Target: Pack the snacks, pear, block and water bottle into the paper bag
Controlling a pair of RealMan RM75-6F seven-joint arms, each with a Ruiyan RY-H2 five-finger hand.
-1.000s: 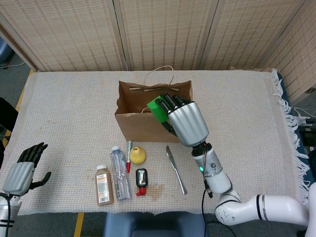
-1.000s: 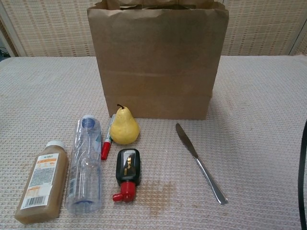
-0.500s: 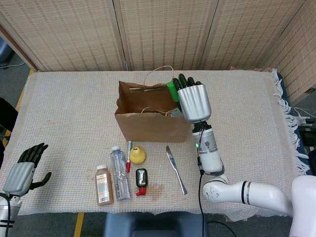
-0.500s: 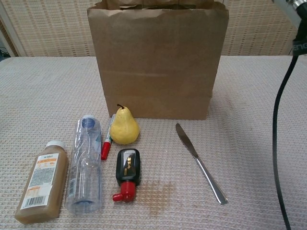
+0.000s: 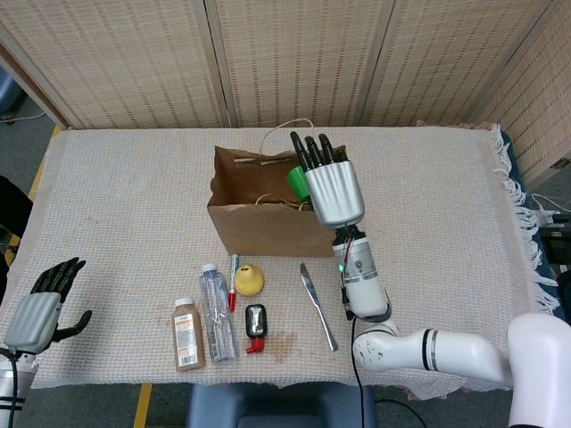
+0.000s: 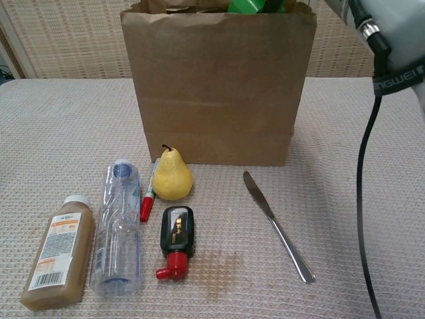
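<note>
My right hand [image 5: 327,183] hovers over the open brown paper bag [image 5: 272,227] and is letting go of a green block [image 5: 297,181]; the block's top [image 6: 247,6] shows just above the bag's rim [image 6: 212,13] in the chest view. In front of the bag lie a yellow pear [image 5: 249,279] [image 6: 172,176] and a clear water bottle [image 5: 217,312] [image 6: 118,229]. My left hand [image 5: 40,308] rests open at the table's near left corner, holding nothing.
A brown juice bottle [image 6: 57,251], a red-capped marker [image 6: 148,195], a small black pouch with a red spout [image 6: 176,241] and a table knife [image 6: 275,226] lie in front of the bag. A fringed cloth [image 5: 125,196] covers the table.
My right hand carried the green block from the bag's front back and slightly down, and is now letting go of it over the bag's opening. The left hand has not moved.
</note>
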